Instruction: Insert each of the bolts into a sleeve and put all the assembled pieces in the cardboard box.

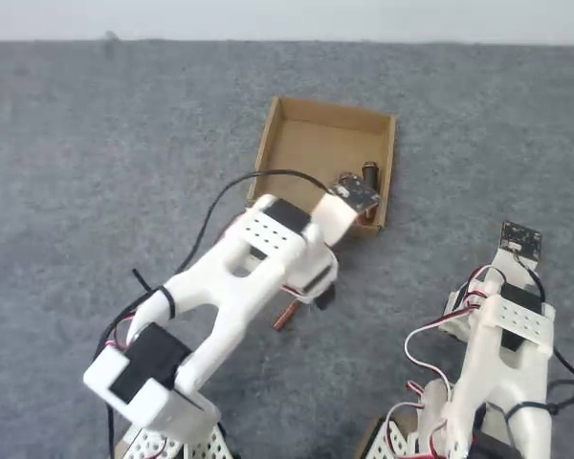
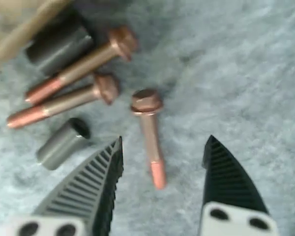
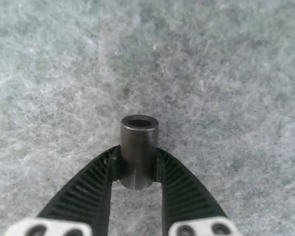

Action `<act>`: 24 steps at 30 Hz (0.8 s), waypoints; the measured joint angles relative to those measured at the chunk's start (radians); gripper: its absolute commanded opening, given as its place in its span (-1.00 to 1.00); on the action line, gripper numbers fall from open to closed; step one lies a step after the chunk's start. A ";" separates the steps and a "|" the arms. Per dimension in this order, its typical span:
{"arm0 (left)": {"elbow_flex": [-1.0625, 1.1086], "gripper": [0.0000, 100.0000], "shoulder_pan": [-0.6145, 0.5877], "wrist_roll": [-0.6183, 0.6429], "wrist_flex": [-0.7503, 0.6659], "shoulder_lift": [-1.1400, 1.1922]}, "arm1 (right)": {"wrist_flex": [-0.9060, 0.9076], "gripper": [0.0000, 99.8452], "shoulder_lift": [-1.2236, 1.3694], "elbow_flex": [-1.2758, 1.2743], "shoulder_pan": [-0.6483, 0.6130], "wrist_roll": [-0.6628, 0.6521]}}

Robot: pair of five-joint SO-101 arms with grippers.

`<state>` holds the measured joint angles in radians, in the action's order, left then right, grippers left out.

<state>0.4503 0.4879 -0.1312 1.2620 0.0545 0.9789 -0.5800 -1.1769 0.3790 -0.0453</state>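
Two items, probably assembled pieces, sat in the cardboard box [image 1: 311,153] near its front right corner in the high view, so most of the job looked undone. Left gripper [image 2: 164,139] was spread wide astride a loose bolt [image 2: 150,130] on the table [image 1: 96,143]; right gripper [image 3: 137,156] clamped a sleeve [image 3: 139,135]. Two more bolts [image 2: 64,101] and two sleeves [image 2: 63,143] lay alongside, unassembled.

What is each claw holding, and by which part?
Right claw: sleeve, pinched across its side wall near one end. Left claw: open, nothing held.
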 measured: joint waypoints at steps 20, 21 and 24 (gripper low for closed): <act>0.080 -0.67 0.037 -0.038 -0.135 0.000 | 0.000 -0.98 0.000 0.000 0.000 0.000; 0.080 -0.69 0.037 -0.038 -0.150 0.000 | 0.000 -0.98 0.000 0.000 0.000 0.000; 0.086 -0.70 0.037 -0.038 -0.181 0.000 | 0.000 -0.98 0.000 0.000 0.000 0.000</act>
<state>0.5363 0.5247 -0.1695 1.0810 0.0545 0.9789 -0.5800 -1.1769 0.3790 -0.0453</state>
